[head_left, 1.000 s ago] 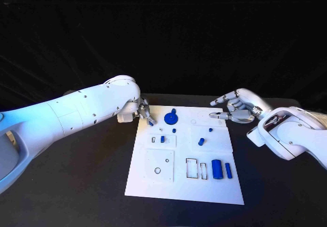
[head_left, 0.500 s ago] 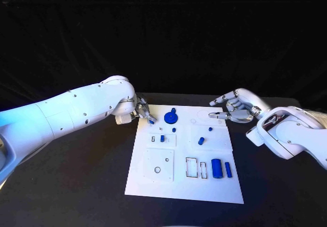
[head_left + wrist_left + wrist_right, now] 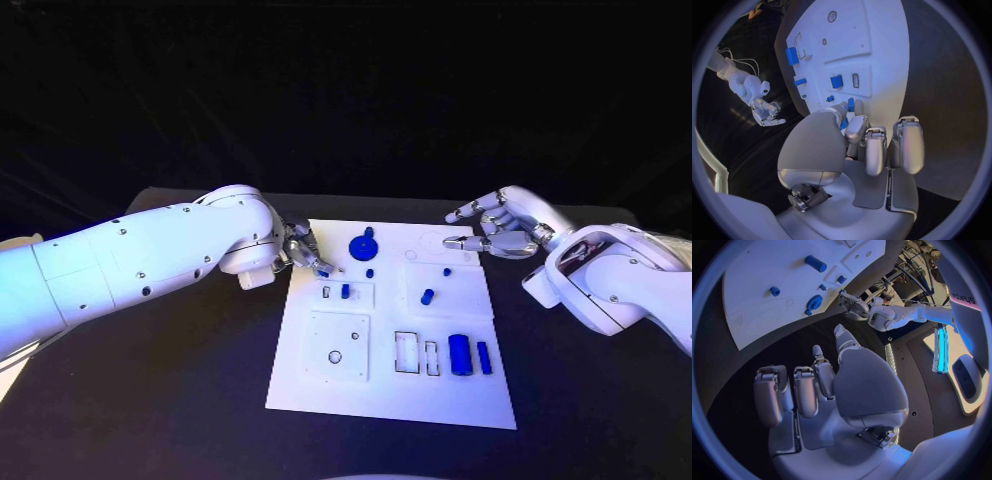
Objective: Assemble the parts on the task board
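Black table (image 3: 173, 380) in front of me, white task board (image 3: 361, 400) lying flat on its middle.

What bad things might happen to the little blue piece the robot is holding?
1. The left hand pinches a small blue part only at its fingertips, above the task board, so the part might slip and fall.
2. Other blue pieces, such as the round blue part, lie close by; the fingers might bump them.
3. The right hand hovers open at the board's far corner, too far off to steady anything.
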Robot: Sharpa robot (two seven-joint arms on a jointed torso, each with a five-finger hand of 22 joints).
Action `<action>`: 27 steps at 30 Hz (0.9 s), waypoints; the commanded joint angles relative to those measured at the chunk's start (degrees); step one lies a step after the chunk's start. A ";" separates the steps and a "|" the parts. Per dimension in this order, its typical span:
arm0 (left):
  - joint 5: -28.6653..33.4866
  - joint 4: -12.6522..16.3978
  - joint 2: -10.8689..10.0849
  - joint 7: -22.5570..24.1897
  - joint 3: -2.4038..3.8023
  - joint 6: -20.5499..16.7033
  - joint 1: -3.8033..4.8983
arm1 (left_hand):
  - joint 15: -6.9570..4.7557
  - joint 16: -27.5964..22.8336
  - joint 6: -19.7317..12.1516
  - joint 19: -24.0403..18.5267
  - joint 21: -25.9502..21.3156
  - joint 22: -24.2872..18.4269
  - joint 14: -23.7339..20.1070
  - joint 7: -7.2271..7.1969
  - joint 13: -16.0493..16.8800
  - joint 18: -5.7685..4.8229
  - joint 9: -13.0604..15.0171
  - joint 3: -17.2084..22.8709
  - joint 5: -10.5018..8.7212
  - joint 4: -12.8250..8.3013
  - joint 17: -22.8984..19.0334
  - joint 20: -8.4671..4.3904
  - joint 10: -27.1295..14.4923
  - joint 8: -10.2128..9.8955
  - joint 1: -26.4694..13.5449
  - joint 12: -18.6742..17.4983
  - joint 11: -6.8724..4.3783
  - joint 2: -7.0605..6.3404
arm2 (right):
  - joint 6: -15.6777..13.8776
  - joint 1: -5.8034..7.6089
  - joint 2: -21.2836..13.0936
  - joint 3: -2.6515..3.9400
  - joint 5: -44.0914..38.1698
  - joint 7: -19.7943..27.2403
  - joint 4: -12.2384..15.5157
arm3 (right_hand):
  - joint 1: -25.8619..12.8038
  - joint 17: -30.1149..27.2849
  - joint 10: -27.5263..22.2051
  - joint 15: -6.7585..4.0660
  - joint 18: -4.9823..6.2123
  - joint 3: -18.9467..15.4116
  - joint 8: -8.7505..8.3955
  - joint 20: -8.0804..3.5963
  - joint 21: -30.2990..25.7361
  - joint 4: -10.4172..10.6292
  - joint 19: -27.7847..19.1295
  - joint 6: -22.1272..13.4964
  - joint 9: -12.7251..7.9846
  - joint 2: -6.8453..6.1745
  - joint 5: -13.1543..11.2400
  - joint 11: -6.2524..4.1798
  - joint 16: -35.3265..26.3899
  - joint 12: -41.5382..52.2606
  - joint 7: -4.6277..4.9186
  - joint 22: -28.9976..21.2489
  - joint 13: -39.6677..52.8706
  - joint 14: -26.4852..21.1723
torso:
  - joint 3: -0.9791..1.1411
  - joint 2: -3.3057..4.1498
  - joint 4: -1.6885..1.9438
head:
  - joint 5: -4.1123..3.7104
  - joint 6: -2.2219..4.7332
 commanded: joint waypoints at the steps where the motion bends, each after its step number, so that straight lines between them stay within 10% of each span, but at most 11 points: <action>1: -3.41 1.98 -0.82 0.37 -0.15 -4.16 -0.34 | -0.36 0.18 0.34 1.22 0.36 5.63 5.91 -0.66 0.05 0.12 0.21 5.59 0.21 -4.81 15.07 -0.25 0.53 0.41 -0.03 0.28 0.07 -0.59 | 0.82 -0.05 -0.01 0.00 -0.11 0.13 0.04 | -0.34 8.49 -0.36 0.08 0.31 -0.38 0.21 0.01 -0.37 0.03 3.49 0.01 0.09 0.19 0.27 0.15 -0.27 -0.18 -0.15 10.53 5.77 4.45 | -0.11 -0.06 0.17 | -0.14 -0.13; 27: -9.49 5.31 -1.69 -0.54 -0.67 2.33 -1.79 | -0.40 0.18 0.41 1.43 0.61 6.06 5.91 -0.75 0.37 0.03 0.42 8.30 0.20 -5.59 15.07 -0.28 0.90 0.84 -0.83 0.69 -0.02 -2.00 | 1.04 -0.23 0.01 0.00 -0.09 0.15 0.10 | -0.38 8.44 -0.36 0.08 0.31 -0.49 0.22 0.00 -0.38 0.07 3.48 0.01 0.09 0.18 0.25 0.15 -0.31 -0.19 -0.15 10.52 5.76 4.44 | -0.05 0.03 0.02 | 0.02 -0.74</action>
